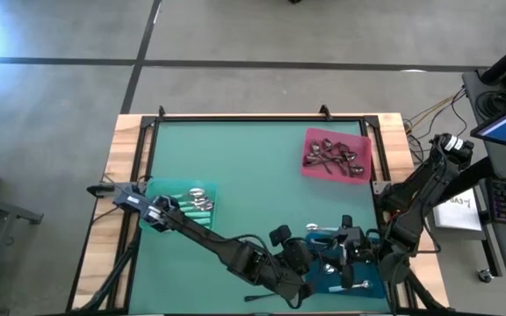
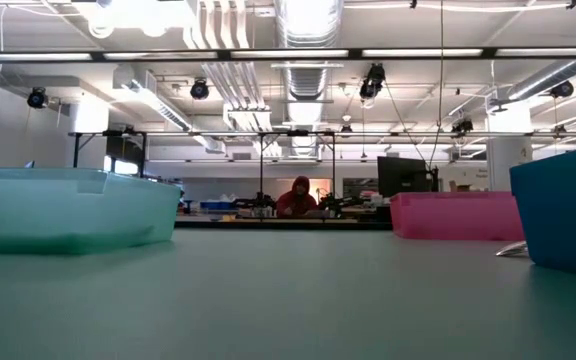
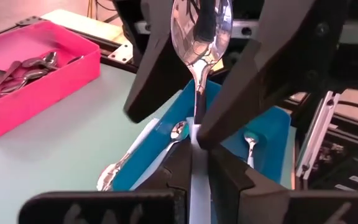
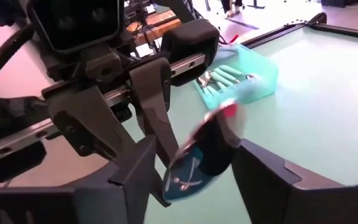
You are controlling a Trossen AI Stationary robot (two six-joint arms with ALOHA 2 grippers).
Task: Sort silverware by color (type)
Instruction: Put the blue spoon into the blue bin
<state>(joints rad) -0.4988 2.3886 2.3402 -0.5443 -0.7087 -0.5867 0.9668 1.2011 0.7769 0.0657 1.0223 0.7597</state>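
The left gripper (image 3: 194, 134) pinches a pale-handled spoon (image 3: 199, 37) upright above the blue tray (image 1: 341, 279) at the table's near right corner. The right gripper (image 4: 185, 165), fingers spread wide, crowds alongside. A release now risks the spoon striking those fingers and bouncing off the tray.

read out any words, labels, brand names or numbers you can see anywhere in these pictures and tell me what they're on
None can be read.
White sheet beside the right arm: dark print, too small to read.
Blue tray, pink tray, teal tray, spoon: no markings visible.
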